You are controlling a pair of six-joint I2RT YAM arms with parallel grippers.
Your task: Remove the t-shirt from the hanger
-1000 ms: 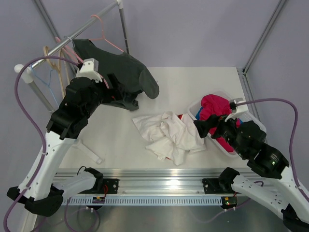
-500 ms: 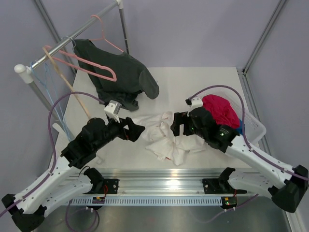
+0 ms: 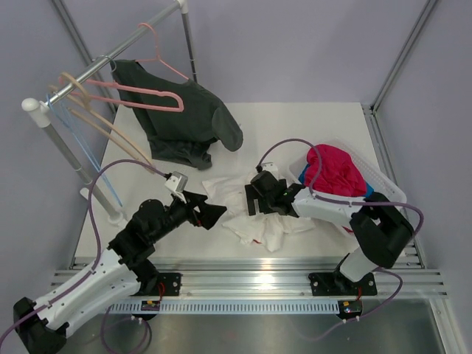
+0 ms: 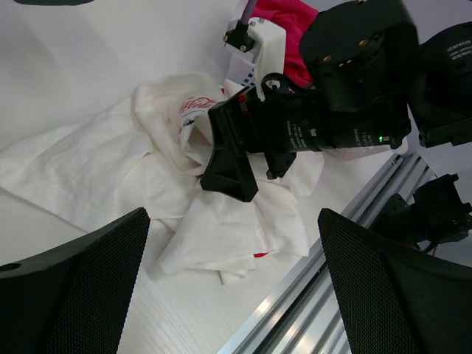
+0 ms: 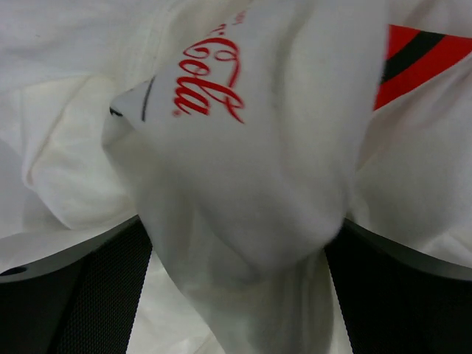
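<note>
White table (image 3: 310, 133), lilac-grey walls (image 3: 295, 44). T-shirt (image 3: 258, 217) crumpled mid-table, off hanger (image 3: 140, 91); hanger on rail (image 3: 81, 71), back left. Left gripper (image 3: 214, 209) wide open, empty, beside shirt. Right gripper (image 3: 253, 203) wide open, shirt fold between fingers (image 5: 66, 295), unclamped.

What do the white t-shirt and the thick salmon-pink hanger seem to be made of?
The t-shirt: soft matte knit fabric, probably cotton; it lies crumpled in loose folds with a printed red logo. The hanger: likely smooth moulded plastic; thick, rounded, evenly coloured frame, though painted wood cannot be excluded.
</note>
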